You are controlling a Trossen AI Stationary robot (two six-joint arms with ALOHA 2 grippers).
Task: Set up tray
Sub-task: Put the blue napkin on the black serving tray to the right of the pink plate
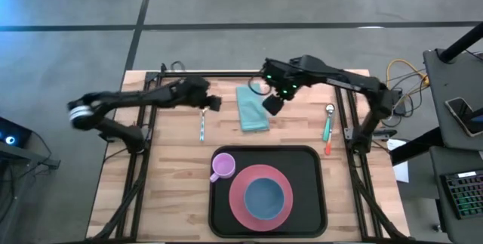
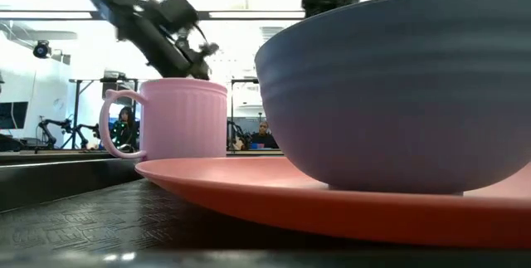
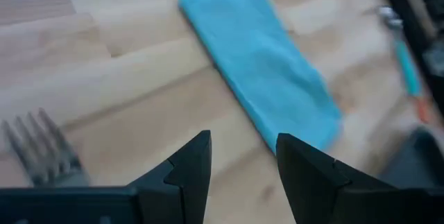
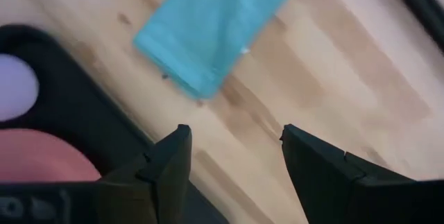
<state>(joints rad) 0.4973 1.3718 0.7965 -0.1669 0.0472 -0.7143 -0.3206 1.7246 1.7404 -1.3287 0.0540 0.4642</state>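
The black tray [image 1: 313, 199] sits by the table's near edge and carries a pink plate [image 1: 238, 203], a blue bowl [image 1: 265, 197] on that plate, and a pink mug [image 1: 221, 167]. A folded blue napkin [image 1: 252, 108] lies flat on the wood beyond the tray. To its left lies a fork [image 1: 203, 123]; a spoon [image 1: 327, 127] with a teal handle and another utensil with an orange handle lie to its right. My left gripper [image 3: 243, 144] is open, above the wood between the fork [image 3: 41, 148] and the napkin [image 3: 263, 78]. My right gripper [image 4: 236, 137] is open, above the napkin's [image 4: 215, 23] right near corner.
Black frame rails [image 1: 143, 161] run along the table's left and right sides. Bare wood shows left of the tray and between the tray and the napkin. The low view shows the mug [image 2: 178, 119] and bowl [image 2: 398, 85] up close, with people seated far behind.
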